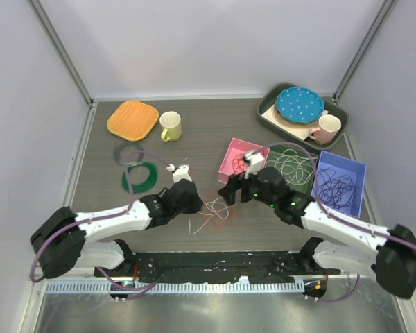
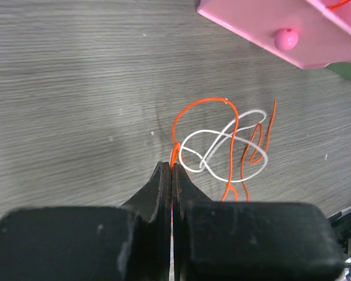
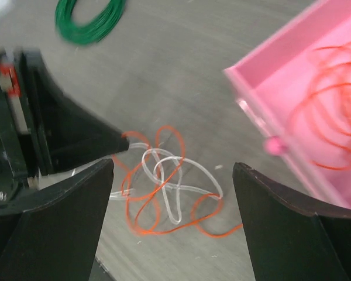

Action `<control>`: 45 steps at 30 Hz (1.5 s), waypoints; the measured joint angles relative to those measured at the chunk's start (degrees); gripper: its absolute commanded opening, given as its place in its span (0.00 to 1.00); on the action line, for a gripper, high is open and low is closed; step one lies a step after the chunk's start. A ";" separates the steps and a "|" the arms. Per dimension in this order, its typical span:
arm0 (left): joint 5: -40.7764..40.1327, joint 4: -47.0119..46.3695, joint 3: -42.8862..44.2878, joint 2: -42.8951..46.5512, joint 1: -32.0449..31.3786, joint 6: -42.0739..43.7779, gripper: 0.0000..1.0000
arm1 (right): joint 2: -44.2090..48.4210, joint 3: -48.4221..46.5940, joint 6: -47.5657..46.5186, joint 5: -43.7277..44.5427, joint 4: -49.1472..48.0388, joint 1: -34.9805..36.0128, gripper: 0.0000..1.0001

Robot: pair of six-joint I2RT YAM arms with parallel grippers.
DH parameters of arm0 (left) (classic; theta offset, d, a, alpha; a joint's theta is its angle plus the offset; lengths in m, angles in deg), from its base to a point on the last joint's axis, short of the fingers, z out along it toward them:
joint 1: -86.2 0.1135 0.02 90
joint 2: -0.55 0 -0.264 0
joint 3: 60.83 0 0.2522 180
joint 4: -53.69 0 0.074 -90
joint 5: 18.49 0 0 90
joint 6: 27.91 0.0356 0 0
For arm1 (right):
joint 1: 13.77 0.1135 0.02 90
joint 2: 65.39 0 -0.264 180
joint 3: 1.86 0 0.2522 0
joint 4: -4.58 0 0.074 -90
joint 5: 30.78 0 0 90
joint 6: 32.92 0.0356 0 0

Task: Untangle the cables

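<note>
A small tangle of orange cable (image 1: 220, 210) and white cable (image 1: 196, 223) lies on the table between my two grippers. My left gripper (image 1: 201, 202) is shut on a strand of the orange cable (image 2: 206, 100), which is looped through the white cable (image 2: 254, 112) just beyond my fingertips (image 2: 172, 167). My right gripper (image 1: 230, 195) is open and empty. It hovers over the tangle, with the orange loops (image 3: 167, 231) and the white loops (image 3: 199, 170) between its fingers (image 3: 172, 167).
A pink box (image 1: 229, 161) holding orange cables stands just behind the tangle. A dark green box (image 1: 308, 149) with white cables and a blue box (image 1: 347, 166) with purple cables stand to its right. A green wound ring (image 1: 140, 177), a yellow mug (image 1: 170, 126) and an orange pad (image 1: 132, 119) are at the back left.
</note>
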 measured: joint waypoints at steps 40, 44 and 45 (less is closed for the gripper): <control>-10.49 12.94 -13.62 25.20 0.68 -5.27 0.00 | -32.54 -14.40 -9.20 14.93 0.94 21.68 0.01; -12.13 15.47 -13.51 26.58 0.68 -6.43 0.00 | -27.43 -13.75 -7.06 21.86 0.83 21.68 0.01; -12.68 16.46 -13.35 26.97 0.68 -6.88 0.00 | -25.88 -13.53 -6.34 24.04 1.01 21.68 0.01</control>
